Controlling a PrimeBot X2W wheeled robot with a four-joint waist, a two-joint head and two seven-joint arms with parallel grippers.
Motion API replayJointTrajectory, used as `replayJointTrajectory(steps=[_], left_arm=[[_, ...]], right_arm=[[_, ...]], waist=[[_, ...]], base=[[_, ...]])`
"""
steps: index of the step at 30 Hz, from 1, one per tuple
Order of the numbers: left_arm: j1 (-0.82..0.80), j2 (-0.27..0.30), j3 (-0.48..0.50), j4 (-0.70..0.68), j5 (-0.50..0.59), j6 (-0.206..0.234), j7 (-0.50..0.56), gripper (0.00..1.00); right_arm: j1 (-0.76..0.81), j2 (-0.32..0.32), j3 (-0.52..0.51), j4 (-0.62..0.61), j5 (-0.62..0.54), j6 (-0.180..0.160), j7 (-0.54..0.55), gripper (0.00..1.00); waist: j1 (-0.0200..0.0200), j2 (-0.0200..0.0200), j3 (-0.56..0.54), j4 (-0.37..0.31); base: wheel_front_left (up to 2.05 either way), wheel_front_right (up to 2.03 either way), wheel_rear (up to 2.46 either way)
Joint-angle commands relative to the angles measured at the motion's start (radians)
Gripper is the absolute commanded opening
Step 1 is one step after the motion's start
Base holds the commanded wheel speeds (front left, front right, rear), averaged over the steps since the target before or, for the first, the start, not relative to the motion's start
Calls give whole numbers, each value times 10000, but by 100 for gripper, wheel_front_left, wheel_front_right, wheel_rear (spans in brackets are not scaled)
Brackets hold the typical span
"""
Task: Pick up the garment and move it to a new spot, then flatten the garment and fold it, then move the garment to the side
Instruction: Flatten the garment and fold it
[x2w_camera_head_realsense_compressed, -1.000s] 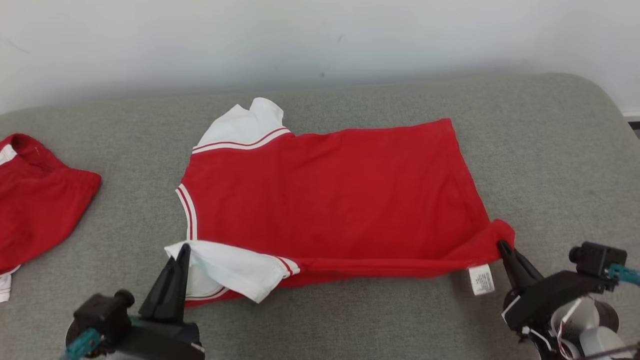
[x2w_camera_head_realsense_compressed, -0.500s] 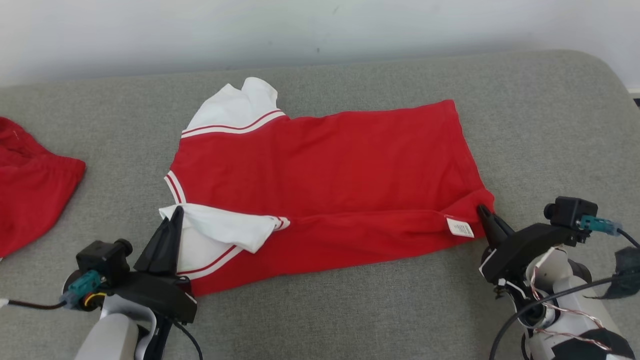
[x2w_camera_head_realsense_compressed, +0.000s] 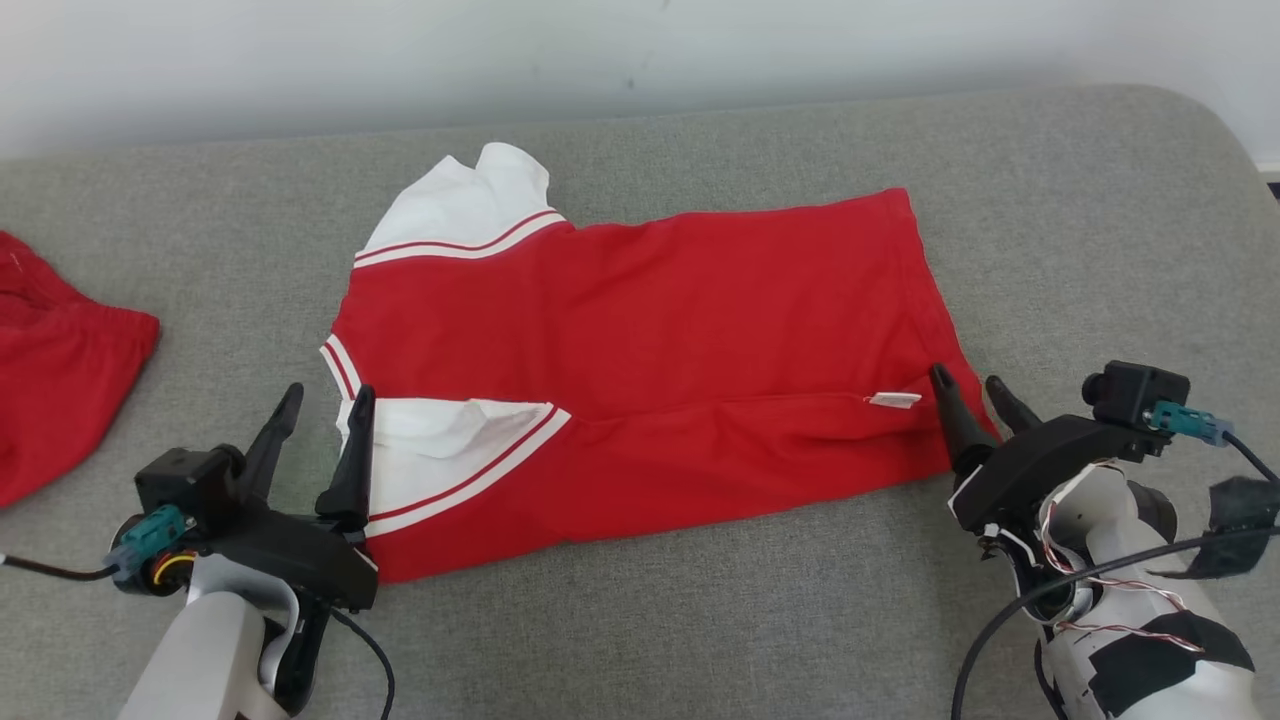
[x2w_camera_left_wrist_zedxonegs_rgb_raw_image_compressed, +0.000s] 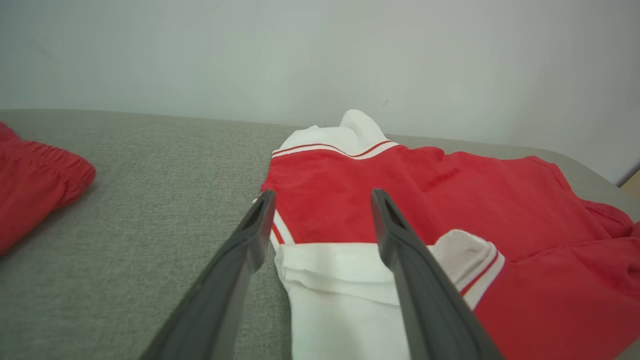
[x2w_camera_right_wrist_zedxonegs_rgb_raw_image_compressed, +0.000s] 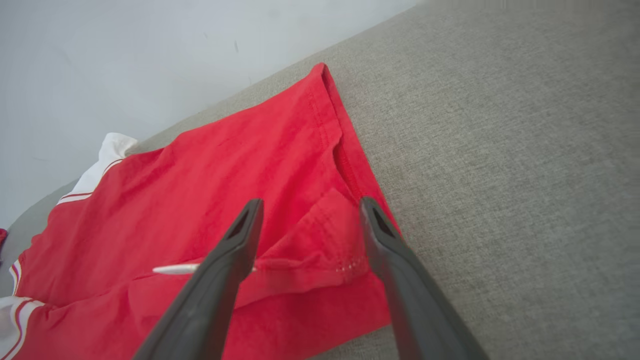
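Note:
The garment (x2w_camera_head_realsense_compressed: 650, 310) is a red shirt with white, red-striped sleeves, spread on the grey cushion (x2w_camera_head_realsense_compressed: 1100, 250). Its near edge is folded over onto the body, and a white label (x2w_camera_head_realsense_compressed: 893, 400) shows at the fold. My left gripper (x2w_camera_head_realsense_compressed: 329, 392) stands open at the white near sleeve (x2w_camera_head_realsense_compressed: 440, 440), holding nothing; in the left wrist view its fingers (x2w_camera_left_wrist_zedxonegs_rgb_raw_image_compressed: 322, 194) straddle the sleeve (x2w_camera_left_wrist_zedxonegs_rgb_raw_image_compressed: 340, 270). My right gripper (x2w_camera_head_realsense_compressed: 965, 376) is open at the folded hem corner, which in the right wrist view lies loose between the open fingers of that gripper (x2w_camera_right_wrist_zedxonegs_rgb_raw_image_compressed: 311, 201).
A second red garment (x2w_camera_head_realsense_compressed: 50, 380) lies at the cushion's left edge, apart from the shirt. A pale wall (x2w_camera_head_realsense_compressed: 640, 60) runs behind the cushion. Bare grey cushion lies to the right of the shirt and along the front.
Both grippers were shut on the garment's near edge and have opened, letting it go. The carried-over flap now lies flat on the shirt. The head camera has shifted too.

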Motion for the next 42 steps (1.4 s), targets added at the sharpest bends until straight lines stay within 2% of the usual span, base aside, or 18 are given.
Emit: replayJointTrajectory(steps=[1, 12, 19, 26, 42], left_arm=[[209, -20, 144, -138, 87, 40, -75, 100], [2733, -443, 1180, -2347, 321, 296, -86, 100], [3939, -758, 1426, -3122, 518, 371, -87, 100], [3921, -841, 1468, -2851, 705, 258, -88, 100], [2953, -1080, 1319, -1124, 1243, 83, -88, 100]], right_arm=[[24, -124, 106, 39, 41, 1, -206, 100], [1395, -957, 360, -834, 286, 1, -1004, 100], [2474, -1411, 325, -1648, -146, 1, -697, 100], [2487, -1414, 265, -1597, -780, 1, -535, 100], [1181, -1025, 761, 300, -1407, 1, -821, 100]], waist=[[-1, -1, -105, 45], [-1, -1, -597, 331], [-1, -1, -613, 457], [-1, -1, -484, 456], [-1, -1, 58, 413]], base=[[0, 0, 0], [0, 0, 0], [0, 0, 0], [0, 0, 0], [0, 0, 0]])
